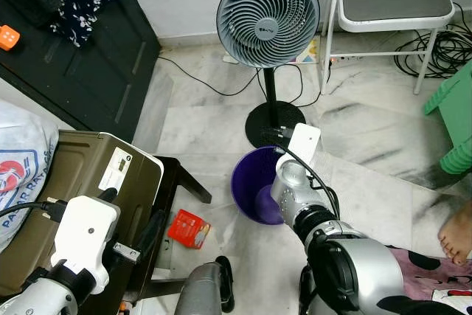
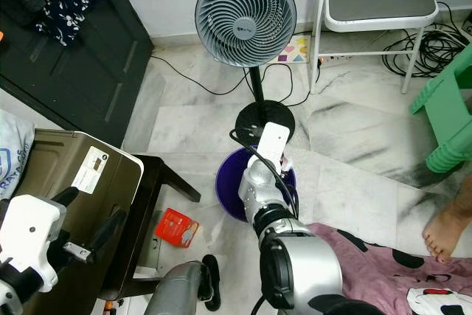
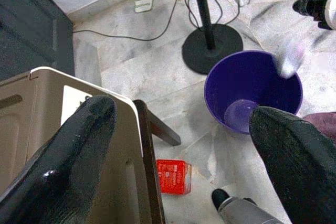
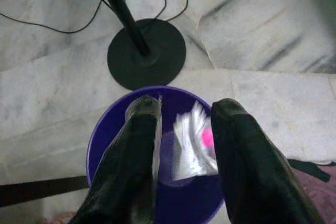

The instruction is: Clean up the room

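Clear plastic wrapper (image 4: 191,145) drops between the right gripper's (image 4: 184,129) parted fingers, just above the purple bin (image 4: 105,145) — keep centred over the bin's mouth — left gripper (image 3: 178,129) spread wide nearby.

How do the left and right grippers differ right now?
The right gripper hangs over the purple bin; the left gripper sits off to the side above the beige box. The right gripper's fingers are parted around a clear plastic wrapper; the left gripper's spread wide, empty. Both point down at the floor.
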{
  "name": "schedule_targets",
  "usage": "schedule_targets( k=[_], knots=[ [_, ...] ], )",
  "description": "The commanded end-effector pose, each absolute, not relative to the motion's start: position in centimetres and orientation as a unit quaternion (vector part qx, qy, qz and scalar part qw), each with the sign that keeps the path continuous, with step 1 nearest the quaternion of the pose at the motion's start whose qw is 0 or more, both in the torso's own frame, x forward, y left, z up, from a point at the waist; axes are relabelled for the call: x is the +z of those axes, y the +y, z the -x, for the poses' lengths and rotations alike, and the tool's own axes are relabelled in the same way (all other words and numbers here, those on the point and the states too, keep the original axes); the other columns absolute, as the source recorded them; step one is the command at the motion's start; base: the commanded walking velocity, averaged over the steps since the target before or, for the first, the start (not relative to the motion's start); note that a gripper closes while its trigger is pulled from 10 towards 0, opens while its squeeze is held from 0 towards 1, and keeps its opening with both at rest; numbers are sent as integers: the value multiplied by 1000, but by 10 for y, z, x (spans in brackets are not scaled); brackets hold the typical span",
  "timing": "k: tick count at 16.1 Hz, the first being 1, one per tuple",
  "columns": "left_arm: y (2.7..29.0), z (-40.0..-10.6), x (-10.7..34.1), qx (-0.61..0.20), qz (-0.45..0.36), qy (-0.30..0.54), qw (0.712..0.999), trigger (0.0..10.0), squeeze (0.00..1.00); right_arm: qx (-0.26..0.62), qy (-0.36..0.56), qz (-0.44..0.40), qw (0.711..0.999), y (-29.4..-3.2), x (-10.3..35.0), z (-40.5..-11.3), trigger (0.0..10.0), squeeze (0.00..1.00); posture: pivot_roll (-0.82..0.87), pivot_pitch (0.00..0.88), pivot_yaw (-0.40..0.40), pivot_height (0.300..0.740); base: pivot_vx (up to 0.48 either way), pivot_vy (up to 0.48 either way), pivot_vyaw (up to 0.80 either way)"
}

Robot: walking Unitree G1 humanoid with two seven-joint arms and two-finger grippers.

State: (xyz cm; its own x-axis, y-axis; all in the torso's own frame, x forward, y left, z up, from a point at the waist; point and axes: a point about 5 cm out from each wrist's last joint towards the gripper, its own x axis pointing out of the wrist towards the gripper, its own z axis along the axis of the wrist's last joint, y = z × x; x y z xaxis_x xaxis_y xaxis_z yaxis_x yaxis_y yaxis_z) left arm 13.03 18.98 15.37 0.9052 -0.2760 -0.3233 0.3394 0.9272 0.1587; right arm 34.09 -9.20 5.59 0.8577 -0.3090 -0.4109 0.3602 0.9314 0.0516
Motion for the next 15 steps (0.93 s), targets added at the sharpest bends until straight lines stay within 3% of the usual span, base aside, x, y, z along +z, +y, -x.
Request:
schedule_targets(
  k=[1,4,6,9,13,15],
  knots=[
    [194,-129,151,-147,-112,162,969,10000,0,-158,205,-62,964,-80,56,-339,10000,1000,258,239,206,740,0,0,0],
    [196,-126,150,-145,-112,169,968,10000,0,-152,184,-63,969,-76,63,-342,10000,1000,256,246,213,740,0,0,0],
    [193,-133,150,-145,-107,161,970,10000,0,-102,152,-95,979,-64,76,-348,10000,1000,239,227,200,740,0,0,0],
    [182,-156,147,-141,-88,124,978,10000,0,-37,118,-70,990,-58,86,-352,10000,1000,172,168,155,740,0,0,0],
    [163,-191,147,-139,-59,70,986,10000,0,-12,76,3,997,-78,94,-354,10000,1000,76,54,91,740,0,0,0],
    [156,-217,145,-129,-42,36,990,10000,0,-7,42,53,998,-104,95,-344,10000,1000,14,0,53,740,0,0,0]
  ],
)
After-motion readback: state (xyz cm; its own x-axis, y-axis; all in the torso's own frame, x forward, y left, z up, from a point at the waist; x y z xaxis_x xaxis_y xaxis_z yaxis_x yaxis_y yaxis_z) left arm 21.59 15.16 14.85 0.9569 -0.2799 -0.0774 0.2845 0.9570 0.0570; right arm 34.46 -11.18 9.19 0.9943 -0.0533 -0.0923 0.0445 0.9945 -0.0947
